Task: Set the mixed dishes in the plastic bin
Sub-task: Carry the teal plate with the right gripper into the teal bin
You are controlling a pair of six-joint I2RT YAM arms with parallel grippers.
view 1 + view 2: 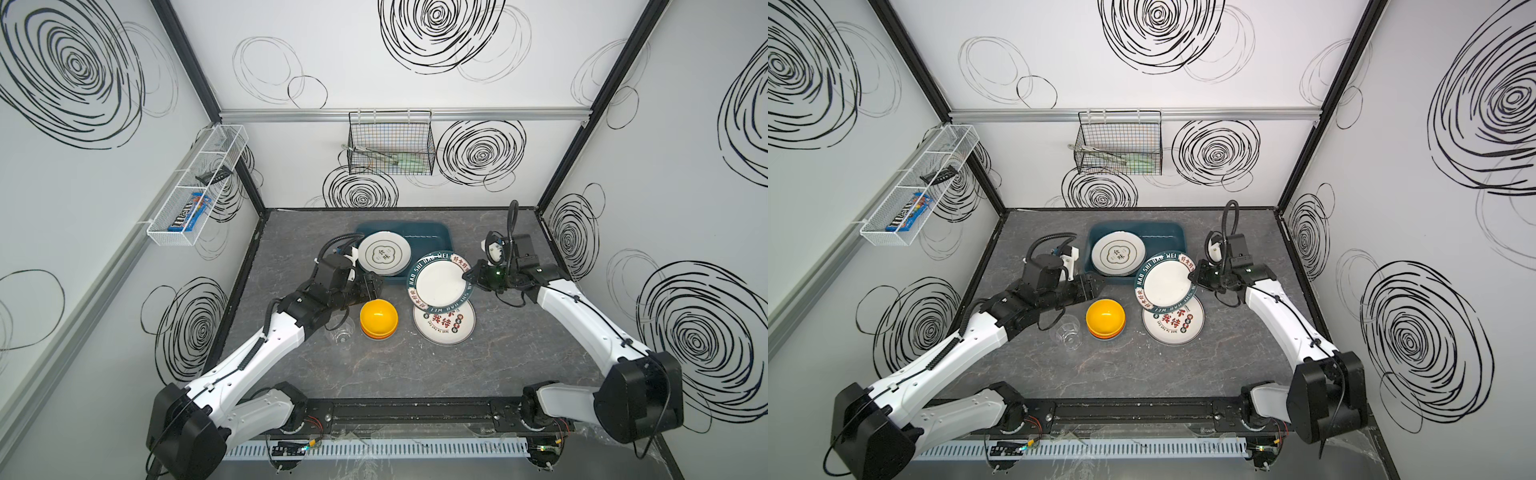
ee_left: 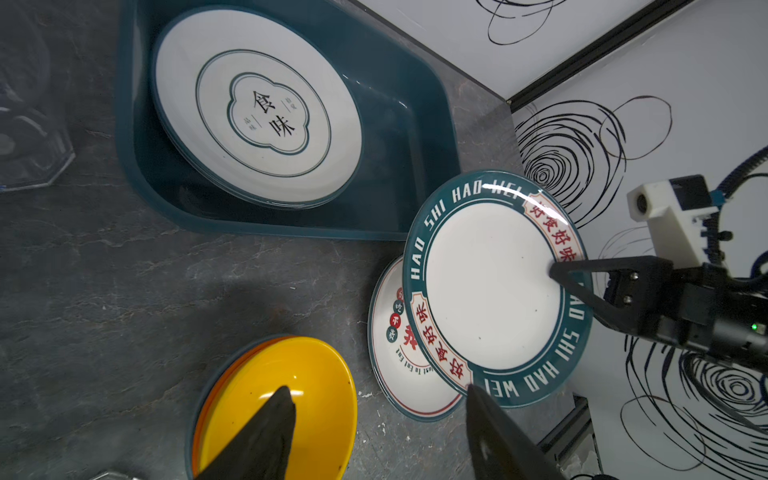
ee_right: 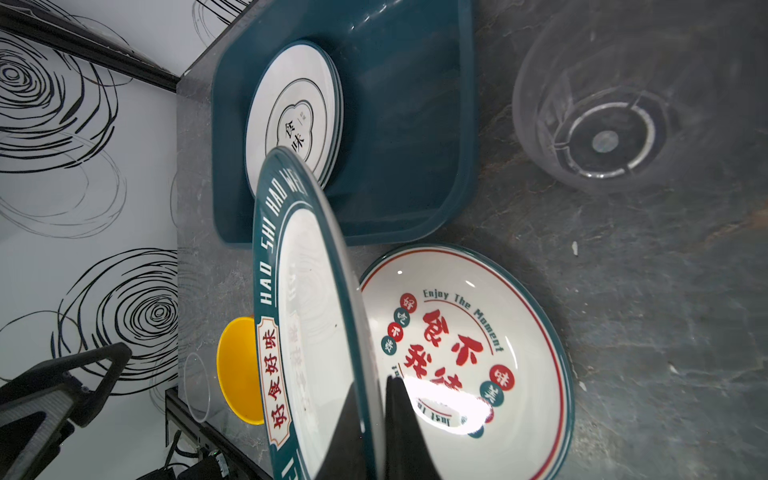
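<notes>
From where I stand, the left hand (image 2: 380, 397) hangs well above the grey marbled table (image 1: 415, 374), its two dark fingers spread with nothing between them, above the bowls. Beside its arm a clear faceted tumbler (image 1: 343, 332) stands on the table; it looks light, thin-walled and slick, so I'd take it by the rim with one finger inside. Next comes a nested stack of small round bowls (image 1: 378, 318), glossy yellow on top with an orange edge showing under it. They look smooth and light, and a pinch on the rim may lift only the top one. Behind them sits the plastic bin (image 1: 432, 227), dark teal, with low walls and rounded corners. A white plate (image 1: 384, 253) printed with Chinese characters already lies flat at its left end, with more rims under it, while the right end is bare. To the right, a teal-rimmed plate (image 1: 440, 284) hangs tilted over the bin's near right corner, pinched at its edge by the right hand (image 1: 468, 275), whose fingers are pressed together on the rim. It is stiff, glazed and breakable, and fairly heavy for so small a grip, so I'd expect it to swing or slip. Below it a red-lettered plate (image 1: 444, 326) lies flat on the table; I cannot tell whether the two touch
</notes>
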